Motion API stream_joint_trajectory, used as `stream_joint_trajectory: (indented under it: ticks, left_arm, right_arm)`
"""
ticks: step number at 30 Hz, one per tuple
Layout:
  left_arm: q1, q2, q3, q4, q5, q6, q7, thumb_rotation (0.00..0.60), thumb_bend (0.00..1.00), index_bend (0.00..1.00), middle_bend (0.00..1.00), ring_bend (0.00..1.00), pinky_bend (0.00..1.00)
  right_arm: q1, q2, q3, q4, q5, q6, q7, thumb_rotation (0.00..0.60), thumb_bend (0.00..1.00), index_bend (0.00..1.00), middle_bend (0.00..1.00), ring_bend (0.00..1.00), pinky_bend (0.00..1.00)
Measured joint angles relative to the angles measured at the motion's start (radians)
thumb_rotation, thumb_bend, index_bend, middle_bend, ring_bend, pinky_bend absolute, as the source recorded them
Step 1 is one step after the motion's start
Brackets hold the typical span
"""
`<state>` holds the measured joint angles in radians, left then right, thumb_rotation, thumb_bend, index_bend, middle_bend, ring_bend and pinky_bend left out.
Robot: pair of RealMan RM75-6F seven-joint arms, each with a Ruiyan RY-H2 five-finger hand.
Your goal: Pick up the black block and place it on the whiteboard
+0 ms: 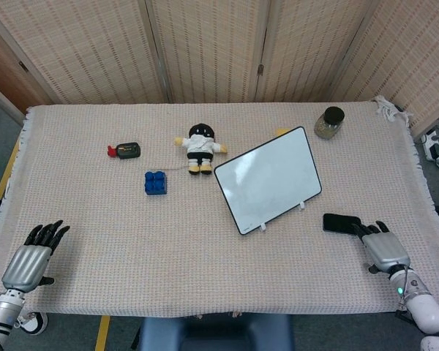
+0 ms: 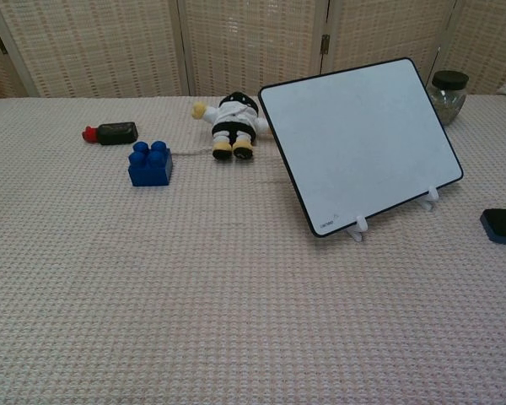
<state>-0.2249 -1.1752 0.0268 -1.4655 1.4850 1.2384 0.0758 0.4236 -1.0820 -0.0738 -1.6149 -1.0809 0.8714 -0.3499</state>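
The black block (image 1: 342, 223) lies flat on the tablecloth, just right of the whiteboard's lower corner; the chest view shows it at the right edge (image 2: 503, 225). The whiteboard (image 1: 269, 189) stands tilted on small white feet at centre right (image 2: 363, 143). My right hand (image 1: 384, 248) rests near the table's front right, its fingertips reaching the block's right end, fingers apart and holding nothing. My left hand (image 1: 31, 259) lies at the front left edge with fingers spread and empty. Neither hand shows in the chest view.
A blue brick (image 1: 156, 182) and a small doll (image 1: 200, 147) sit left of the whiteboard. A black and red bottle (image 1: 125, 151) lies further left. A glass jar (image 1: 330, 122) stands at the back right.
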Motion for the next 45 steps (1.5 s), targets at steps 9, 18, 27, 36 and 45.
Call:
stream_joint_trajectory:
  ticks: [9,18,27,36,45]
  left_arm:
    - [0.0,0.005,0.004,-0.004,0.005,0.002,-0.01,0.6,0.21,0.0,0.0,0.0,0.0]
    - [-0.007,0.004,-0.001,-0.001,-0.003,-0.008,-0.015,0.6,0.21,0.0,0.0,0.0,0.0]
    - [-0.006,0.013,-0.004,-0.002,-0.024,-0.015,-0.023,0.6,0.21,0.0,0.0,0.0,0.0]
    - [-0.005,0.016,-0.004,-0.009,-0.029,-0.016,-0.02,0.6,0.21,0.0,0.0,0.0,0.0]
    - [-0.01,0.015,-0.003,-0.006,-0.034,-0.028,-0.02,0.6,0.21,0.0,0.0,0.0,0.0]
  right_arm:
    - [-0.022,0.024,0.061,0.042,-0.066,0.027,0.244,0.6,0.31,0.11,0.0,0.07,0.0]
    - [0.039,-0.017,0.116,0.098,-0.018,-0.012,0.177,0.6,0.31,0.36,0.0,0.03,0.0]
    - [0.091,-0.08,0.124,0.147,0.084,-0.067,0.083,0.6,0.31,0.36,0.0,0.01,0.0]
    - [0.111,-0.118,0.103,0.191,0.143,-0.106,0.043,0.6,0.31,0.24,0.0,0.0,0.0]
    - [0.12,-0.159,0.108,0.236,0.155,-0.105,0.051,0.6,0.31,0.24,0.0,0.0,0.0]
